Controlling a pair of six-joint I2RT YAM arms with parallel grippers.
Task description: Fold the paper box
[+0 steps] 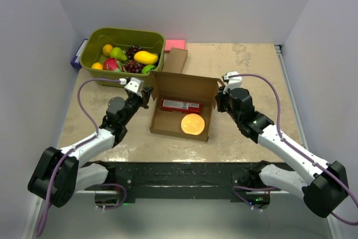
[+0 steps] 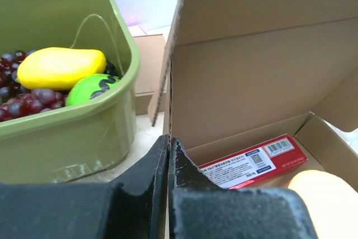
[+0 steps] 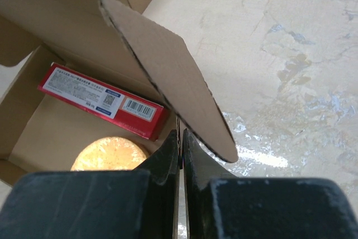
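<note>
Cardboard hides the contact you care about most. From above, the tips of the left gripper [image 1: 146, 94] and the right gripper [image 1: 219, 100] are lost against the paper box [image 1: 165, 122], so go by your wrist views. There, each pair of fingers is pressed together with a thin edge of box wall running in between: left gripper on the left side, right gripper on the right side.

A purple item [image 1: 76, 57] is mostly hidden behind the green bin [image 1: 120, 32]. The print on the red packet [image 1: 180, 105] is too small to read.

The paper box sits open mid-table between your arms, with its rear panel raised. Inside lie the red packet and a round orange disc [image 1: 193, 123]. The bin holds a yellow fruit [image 1: 145, 57], dark grapes [image 1: 133, 51], a green pear [image 1: 118, 54] and other pieces. A smaller cardboard box [image 1: 176, 60] and a pink block [image 1: 175, 45] sit behind.

The table [image 1: 251, 65] is mottled beige, like stone, and plain white panels wall it in.
</note>
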